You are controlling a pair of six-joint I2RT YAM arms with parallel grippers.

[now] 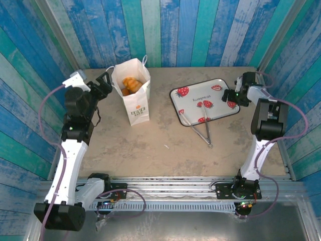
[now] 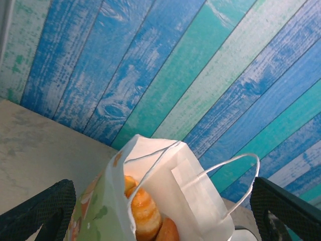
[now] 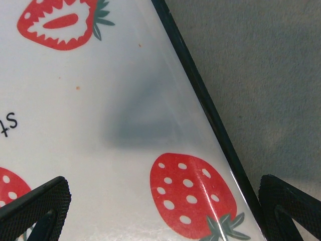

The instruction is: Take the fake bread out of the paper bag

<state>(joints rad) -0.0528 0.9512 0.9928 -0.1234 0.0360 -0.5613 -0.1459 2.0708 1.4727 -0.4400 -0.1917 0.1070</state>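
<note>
**Bread in the bag, both tools wide and empty**

Holds the left tool [image 1: 104, 83] spread wide at the far left of the table [image 1: 165, 145], just beside the paper bag [image 1: 136, 108], level with its open mouth. Touching the paper or a shade short of it: cannot tell from above. Finds the bag upright toward the far edge, logo facing the arm bases, top gaping. Spots the fake bread [image 1: 130, 85] down inside, glossy golden-orange pieces bunched together below the rim; cannot tell how many.

Looks from the left wrist straight at the bag's top: fingers [image 2: 45, 211] well apart, one in each lower corner, with the bag between and just beyond them. Catches a striped orange roll and a second piece peeking over the paper edge, and a white loop handle [image 2: 230, 163] arching off to the right. Grips nothing.

Hangs the right tool [image 1: 239, 93] well away on the other side, low over the right end of the strawberry tray [image 1: 215, 98], fingers just as far apart, with printed tray surface, its dark rim and bare table below. Clamps nothing there either. Sees metal tongs [image 1: 207, 128] lying with their tips inside the tray and the hinge out on the table. Puts the whole tray and an open stretch of table between right tool and bread.
</note>
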